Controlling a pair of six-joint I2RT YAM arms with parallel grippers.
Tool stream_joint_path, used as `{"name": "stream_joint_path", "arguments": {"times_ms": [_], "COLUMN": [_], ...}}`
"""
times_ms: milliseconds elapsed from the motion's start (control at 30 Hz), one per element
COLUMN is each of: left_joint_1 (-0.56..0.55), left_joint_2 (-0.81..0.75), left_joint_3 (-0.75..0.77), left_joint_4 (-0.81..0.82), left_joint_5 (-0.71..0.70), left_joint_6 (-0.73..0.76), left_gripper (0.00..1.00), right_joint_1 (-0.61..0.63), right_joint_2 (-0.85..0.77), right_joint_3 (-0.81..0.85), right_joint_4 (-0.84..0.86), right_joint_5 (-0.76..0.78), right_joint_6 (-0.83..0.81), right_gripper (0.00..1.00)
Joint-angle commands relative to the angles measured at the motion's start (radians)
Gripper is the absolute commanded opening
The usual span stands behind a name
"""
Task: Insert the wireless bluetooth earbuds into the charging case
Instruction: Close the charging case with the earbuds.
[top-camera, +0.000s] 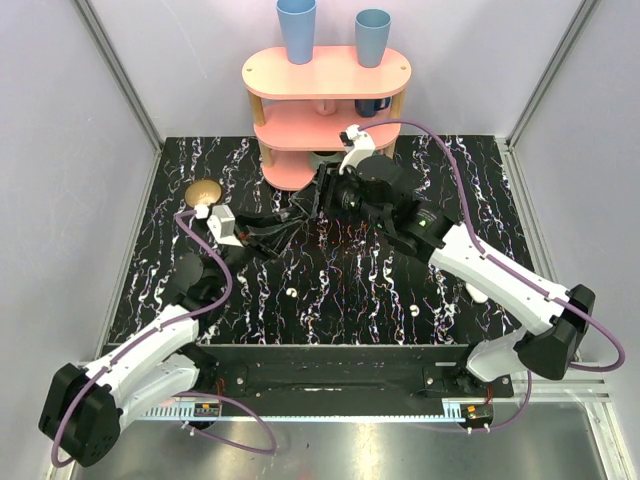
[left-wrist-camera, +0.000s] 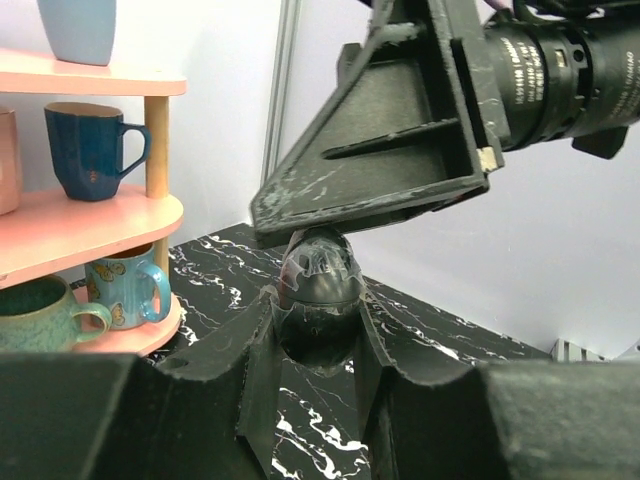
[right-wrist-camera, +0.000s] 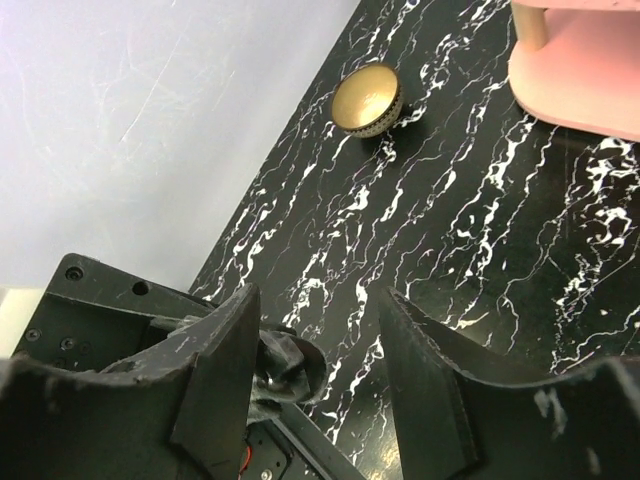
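Toward the table's (top-camera: 380, 290) far edge, left gripper (left-wrist-camera: 316, 335) clamps the dark case (left-wrist-camera: 318, 275), right gripper (right-wrist-camera: 320, 335) half-spread just over it, two white earbuds (top-camera: 291, 293) lying nearer the near edge.

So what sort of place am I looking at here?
Likely a robot test cell, not a home: a left arm and right arm bolted at the edge of a marble-patterned table, plain walls on metal posts around it, and a pink shelf of mugs as props.
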Motion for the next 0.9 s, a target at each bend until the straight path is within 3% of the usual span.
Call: {"name": "stream_joint_path", "arguments": {"times_ms": [0,333,467,500,633,867], "left_joint_1": [0.037,0.052,0.063,0.066,0.087,0.124], "left_joint_2": [-0.017,0.029,0.051,0.052,0.068,0.181], "left_joint_3": [0.009,0.078,0.109,0.112,0.083,0.029], "left_joint_4": [0.103,0.058,-0.047,-0.075,-0.195,-0.195], "left_joint_5": [-0.042,-0.039,-0.022,-0.014,-0.019,0.044], "left_joint_6": [-0.072,-0.170,-0.175,-0.177,-0.203,-0.321], "left_gripper": [0.00,0.00,0.00,0.00,0.00,0.00], "right_joint_1": [0.006,0.017,0.014,0.011,-0.095,-0.230], "right_joint_2": [-0.028,0.035,0.020,0.011,-0.025,-0.074], "right_joint_3": [-0.021,-0.060,-0.078,-0.075,-0.075,-0.150], "right_joint_4": [-0.049,-0.093,-0.119,-0.132,-0.147,-0.135], "right_joint_5": [0.061,0.024,0.166,0.237,0.274,0.164], "right_joint_6": [-0.054,-0.054,-0.045,-0.048,-0.001,0.036], "right_gripper": [0.56,0.55,0.62,0.71,0.80,0.83]}}
